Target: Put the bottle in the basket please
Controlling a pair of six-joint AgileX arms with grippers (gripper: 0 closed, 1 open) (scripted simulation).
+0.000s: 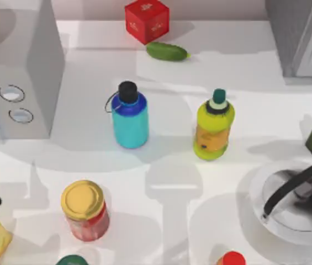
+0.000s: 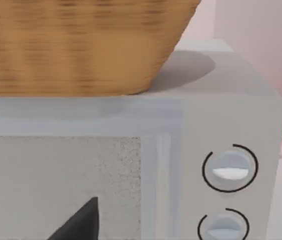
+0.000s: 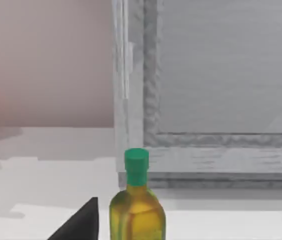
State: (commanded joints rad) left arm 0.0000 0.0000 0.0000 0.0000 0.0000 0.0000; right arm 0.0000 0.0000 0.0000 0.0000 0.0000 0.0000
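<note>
**Colleague:** Where was the bottle when you looked?

**Me:** The bottle [image 1: 129, 117] stood upright on the desk [image 1: 172, 182], black cap up, so its long axis ran vertical. Its thin strap looped out on the side toward the microwave [image 1: 17, 66], which sat just beside it. The yellow-green bottle [image 1: 214, 130] stood near it on the far side from the microwave, apart from it.

**Colleague:** And the basket?

**Me:** The basket [image 2: 76, 45] rested on top of the microwave, so I judged the bottle would have to be lifted up and over toward it.

**Colleague:** Which arm was nearer?

**Me:** I judged the left. A dark piece of it showed at the desk's left edge, in front of the microwave, with its wrist camera facing the microwave door. I could not tell whether either hand was spread or closed. The right wrist camera faced the olive bottle [image 3: 137, 210], well away from the microwave.
</note>
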